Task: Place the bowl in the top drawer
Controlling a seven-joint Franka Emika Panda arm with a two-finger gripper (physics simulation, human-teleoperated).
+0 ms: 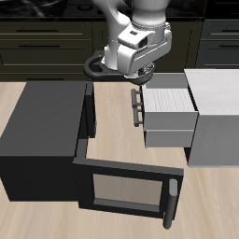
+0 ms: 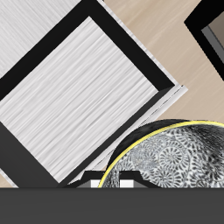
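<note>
The bowl (image 2: 179, 157), silver-grey with a speckled shiny inside, hangs by its rim from my gripper (image 2: 109, 180), which is shut on it. In the exterior view the bowl (image 1: 96, 65) shows as a dark ring beside my gripper (image 1: 131, 77), held well above the table. The top drawer (image 1: 170, 105) is pulled open, with its pale ribbed inside (image 2: 79, 96) showing and its dark bar handle (image 1: 138, 107) facing the table's middle. My gripper is above the drawer's handle end; the bowl hangs mostly outside the drawer's outline, over bare table.
The light grey cabinet (image 1: 217, 117) holds the drawer. A dark microwave-like box (image 1: 42, 131) stands across from it, its windowed door (image 1: 121, 191) swung open toward the table's front edge. Bare wooden table (image 1: 117, 131) lies between them.
</note>
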